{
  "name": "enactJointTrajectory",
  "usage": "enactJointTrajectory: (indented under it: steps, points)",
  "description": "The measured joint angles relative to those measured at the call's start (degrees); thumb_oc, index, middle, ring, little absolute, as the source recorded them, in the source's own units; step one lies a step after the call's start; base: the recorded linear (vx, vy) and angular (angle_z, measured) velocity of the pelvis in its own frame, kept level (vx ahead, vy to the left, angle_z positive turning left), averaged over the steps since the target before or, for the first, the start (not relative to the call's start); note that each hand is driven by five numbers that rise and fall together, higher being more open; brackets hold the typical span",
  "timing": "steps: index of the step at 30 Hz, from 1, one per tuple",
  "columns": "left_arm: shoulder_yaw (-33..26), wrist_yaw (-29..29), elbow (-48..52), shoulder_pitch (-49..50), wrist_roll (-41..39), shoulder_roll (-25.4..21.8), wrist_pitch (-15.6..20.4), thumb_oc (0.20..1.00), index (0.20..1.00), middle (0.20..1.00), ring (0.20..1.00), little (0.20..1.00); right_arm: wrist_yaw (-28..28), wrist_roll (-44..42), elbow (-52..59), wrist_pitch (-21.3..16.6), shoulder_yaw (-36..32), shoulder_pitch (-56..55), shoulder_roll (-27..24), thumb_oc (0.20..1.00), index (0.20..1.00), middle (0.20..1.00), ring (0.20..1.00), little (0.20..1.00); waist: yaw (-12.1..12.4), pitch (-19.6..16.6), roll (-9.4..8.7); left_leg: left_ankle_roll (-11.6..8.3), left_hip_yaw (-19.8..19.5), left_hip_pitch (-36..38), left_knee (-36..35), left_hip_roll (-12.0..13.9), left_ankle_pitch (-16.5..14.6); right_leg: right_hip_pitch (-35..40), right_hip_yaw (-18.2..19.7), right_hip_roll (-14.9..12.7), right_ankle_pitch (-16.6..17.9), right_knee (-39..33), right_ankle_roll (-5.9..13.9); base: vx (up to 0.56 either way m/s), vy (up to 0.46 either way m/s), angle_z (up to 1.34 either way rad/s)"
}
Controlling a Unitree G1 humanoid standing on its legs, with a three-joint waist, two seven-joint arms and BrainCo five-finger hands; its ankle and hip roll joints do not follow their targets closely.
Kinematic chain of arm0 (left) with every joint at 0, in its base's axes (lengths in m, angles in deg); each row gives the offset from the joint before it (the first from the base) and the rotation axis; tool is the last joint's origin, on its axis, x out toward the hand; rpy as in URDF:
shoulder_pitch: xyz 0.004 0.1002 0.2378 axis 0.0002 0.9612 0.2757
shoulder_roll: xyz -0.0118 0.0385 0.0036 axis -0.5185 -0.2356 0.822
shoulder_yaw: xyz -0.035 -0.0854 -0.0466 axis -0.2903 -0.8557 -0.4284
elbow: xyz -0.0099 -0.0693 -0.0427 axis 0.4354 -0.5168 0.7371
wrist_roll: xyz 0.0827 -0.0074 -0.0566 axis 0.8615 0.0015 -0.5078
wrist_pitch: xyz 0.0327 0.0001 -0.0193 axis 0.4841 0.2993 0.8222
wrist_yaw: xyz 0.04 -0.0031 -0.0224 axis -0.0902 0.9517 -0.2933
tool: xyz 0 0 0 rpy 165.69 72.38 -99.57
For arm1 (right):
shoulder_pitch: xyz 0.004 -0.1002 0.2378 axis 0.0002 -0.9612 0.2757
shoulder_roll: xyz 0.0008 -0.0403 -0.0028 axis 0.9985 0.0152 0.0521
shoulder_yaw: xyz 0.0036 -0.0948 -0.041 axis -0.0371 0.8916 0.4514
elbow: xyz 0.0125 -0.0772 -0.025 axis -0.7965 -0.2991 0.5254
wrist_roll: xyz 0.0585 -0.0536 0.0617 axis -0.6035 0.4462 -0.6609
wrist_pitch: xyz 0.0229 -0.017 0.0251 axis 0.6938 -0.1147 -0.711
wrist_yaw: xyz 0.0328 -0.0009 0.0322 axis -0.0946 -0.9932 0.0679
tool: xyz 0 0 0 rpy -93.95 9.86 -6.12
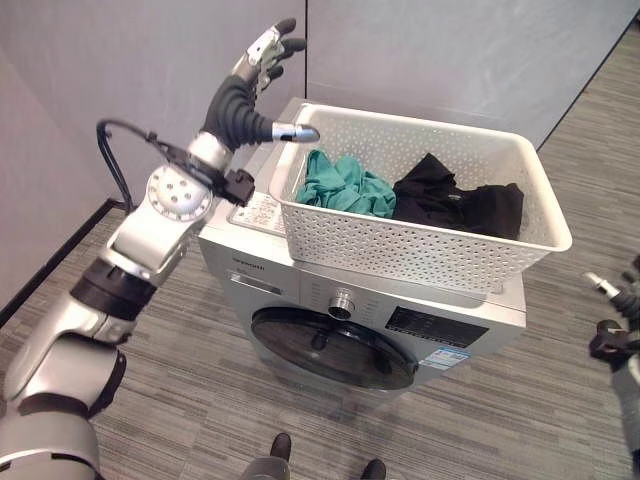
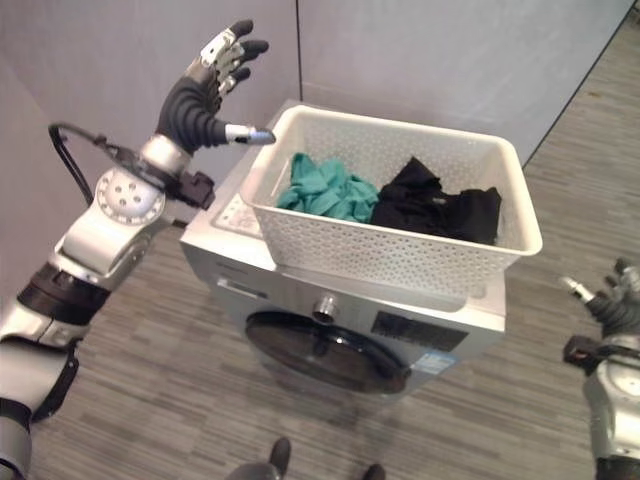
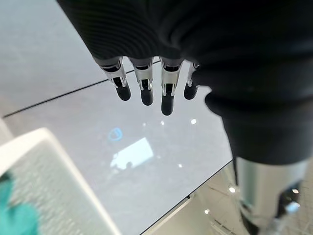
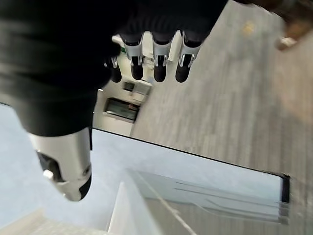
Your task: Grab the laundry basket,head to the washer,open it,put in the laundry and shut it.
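Observation:
A white perforated laundry basket (image 1: 420, 250) stands on top of the silver washer (image 1: 300, 290). Inside it lie a teal garment (image 1: 345, 187) and a black garment (image 1: 455, 200). The washer's round dark door (image 1: 330, 350) on the front is closed. My left hand (image 1: 245, 100) is raised beside the basket's left end, fingers straight and its thumb tip close to the rim, holding nothing. My right hand (image 2: 615, 300) hangs low at the right, apart from the basket, its fingers relaxed. The basket's rim (image 3: 39, 147) and a bit of teal cloth (image 3: 14, 220) show past the left fingers (image 3: 146, 90).
Grey partition walls (image 1: 430, 50) stand right behind the washer. Grey wood-look floor (image 1: 200, 390) lies in front and to the right. The washer's control knob (image 1: 343, 303) and display panel (image 1: 430, 328) sit above the door.

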Motion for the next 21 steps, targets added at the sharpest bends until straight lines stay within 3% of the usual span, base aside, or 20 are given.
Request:
enactJointTrajectory:
  steps: [2,5,6,9,12,13,14,15,16,17,18,21]
  points:
    - [-5.9,-1.6,2.9,12.1,0.2,-0.2,0.3,1.000,1.000,1.000,1.000,1.000,-1.5,-0.1,3.3,-0.1,1.6,-6.0,6.3,1.000,1.000,1.000,1.000,1.000,0.4,0.0,-0.03,-0.14,-0.1,0.1,-0.2,0.2,0.1,0.0,-0.2,0.2,-0.3,0.0,-0.06,-0.01,-0.019,0.05]
    - [-9.0,-3.8,3.0,22.4,0.3,-6.7,-2.1,1.000,1.000,1.000,1.000,1.000,-4.0,-0.6,2.3,-0.1,2.4,-11.2,10.6,1.000,1.000,1.000,1.000,1.000,1.4,0.1,-0.11,-0.22,-0.2,-0.1,-0.5,0.4,0.1,-0.2,-0.2,0.3,-0.5,0.0,-0.08,-0.02,-0.018,-0.01]
    - [-14.3,-4.5,5.2,28.4,1.1,-7.7,-2.0,1.000,1.000,1.000,1.000,1.000,-5.2,-0.6,1.9,-0.2,2.2,-11.8,11.8,1.000,1.000,1.000,1.000,1.000,1.0,0.0,-0.36,-0.22,0.0,0.3,-0.9,0.6,0.1,-0.1,-0.1,0.2,-0.6,0.0,0.03,-0.04,-0.006,0.04]
    - [-23.0,-5.4,5.7,38.8,1.7,-7.4,-2.0,1.000,1.000,1.000,1.000,1.000,-6.3,-0.6,-2.0,0.4,3.1,-15.6,15.0,1.000,1.000,1.000,1.000,1.000,2.7,0.0,-0.67,-0.22,-0.3,0.5,-1.3,0.3,0.1,0.2,-0.4,0.2,-0.9,0.0,0.17,-0.02,-0.033,0.05]
    - [-32.7,-6.1,5.5,53.2,2.3,-1.4,-2.4,1.000,1.000,1.000,1.000,1.000,-8.2,-2.1,-8.4,1.5,8.2,-16.1,19.2,1.000,1.000,1.000,1.000,1.000,4.2,-0.1,-0.96,-0.54,-0.9,1.2,-1.9,0.6,-0.3,0.8,-0.5,0.3,-1.8,-0.1,0.95,0.00,-0.059,0.07]
    - [-32.8,-6.0,4.4,56.1,2.5,1.2,-2.7,1.000,1.000,1.000,1.000,1.000,-8.8,-2.8,-9.7,1.6,9.4,-17.0,20.6,1.000,1.000,1.000,1.000,1.000,4.6,-0.2,-0.98,-0.46,-0.9,1.0,-2.1,0.5,-0.1,0.8,-0.5,0.3,-2.0,0.0,1.05,-0.05,-0.034,0.17]
    - [-33.0,-5.8,-3.0,60.5,4.7,8.1,-2.1,1.000,1.000,1.000,1.000,1.000,-10.0,-3.2,-16.4,1.4,12.2,-16.2,23.8,1.000,1.000,1.000,1.000,1.000,6.0,-0.5,-1.44,-0.57,-1.8,0.8,-2.0,0.3,0.0,1.0,-1.4,0.5,-2.3,0.0,1.08,-0.09,-0.037,0.28]
    - [-27.5,-5.5,-14.5,62.3,7.6,12.1,-3.0,1.000,1.000,1.000,1.000,1.000,-10.7,-4.3,-21.9,1.2,16.7,-15.3,27.4,1.000,1.000,1.000,1.000,1.000,7.0,-0.4,-2.21,-0.72,-2.3,0.8,-1.8,0.7,0.1,1.0,-2.0,0.6,-2.5,0.0,1.00,-0.09,-0.031,0.29]
    - [-24.5,-5.0,-23.9,60.4,10.5,14.1,-2.0,1.000,1.000,1.000,1.000,1.000,-11.0,-5.2,-25.8,0.5,20.5,-13.3,27.8,1.000,1.000,1.000,1.000,1.000,7.0,-0.3,-2.26,-0.79,-2.4,0.7,-1.3,0.7,0.1,1.0,-2.1,0.8,-2.4,0.0,0.95,-0.10,-0.024,0.12]
    - [-19.0,-4.3,-40.3,55.2,12.8,15.8,-3.1,1.000,1.000,1.000,1.000,1.000,-11.3,-5.7,-31.4,0.8,25.9,-10.1,27.6,1.000,1.000,1.000,1.000,1.000,7.0,-0.3,-2.10,-1.06,-2.3,0.0,-0.4,0.8,-0.1,0.7,-2.0,0.9,-2.3,0.0,0.87,-0.05,-0.003,0.02]
    - [-15.1,-4.5,-47.4,53.2,14.9,17.2,-5.4,1.000,1.000,1.000,1.000,1.000,-12.3,-5.7,-33.2,1.6,28.3,-8.2,28.5,1.000,1.000,1.000,1.000,1.000,6.7,-0.3,-2.45,-1.15,-2.4,-1.0,0.0,0.9,-0.2,0.4,-2.0,0.9,-2.3,0.0,0.76,-0.03,-0.003,-0.04]
    - [-12.7,-2.7,-55.7,52.1,18.7,22.5,-5.7,1.000,1.000,1.000,1.000,1.000,-13.9,-5.4,-40.7,-0.5,29.1,-4.0,28.2,1.000,1.000,1.000,1.000,1.000,6.6,0.8,-3.62,-1.28,-2.5,-1.2,-0.1,1.0,-0.1,0.3,-2.0,1.1,-2.4,0.0,0.39,-0.03,-0.003,0.02]
